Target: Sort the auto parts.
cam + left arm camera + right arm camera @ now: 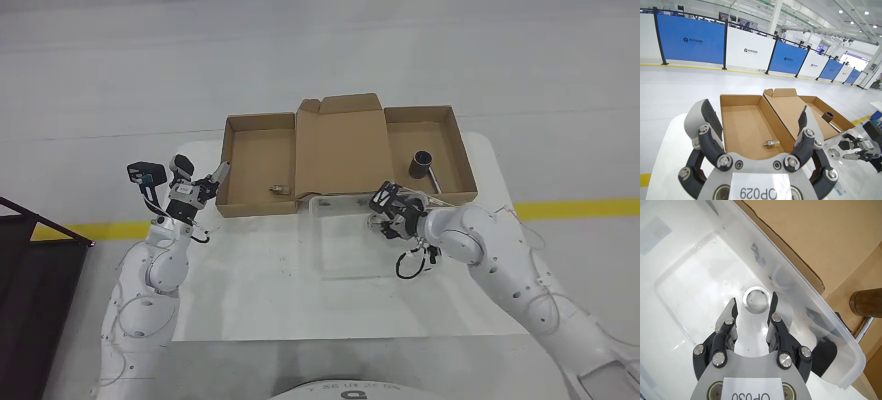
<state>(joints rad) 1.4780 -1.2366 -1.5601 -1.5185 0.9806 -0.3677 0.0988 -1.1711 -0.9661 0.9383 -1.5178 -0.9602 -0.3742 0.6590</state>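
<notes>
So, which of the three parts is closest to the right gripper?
The silver metal ring in the clear plastic bin, just ahead of the open right gripper. The small threaded fitting and the brown-headed rod lie in the cardboard box.

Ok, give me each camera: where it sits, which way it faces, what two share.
Top view: above the arms, looking down at the table and cardboard box; both arms show.
Left wrist view: on the left wrist, facing across the box toward the hall; the open left gripper frames it.
Right wrist view: on the right wrist, looking down into the clear bin at a metal ring; the open right gripper shows.
Shared: both wrist views show the ring and dark cylinder.
</notes>
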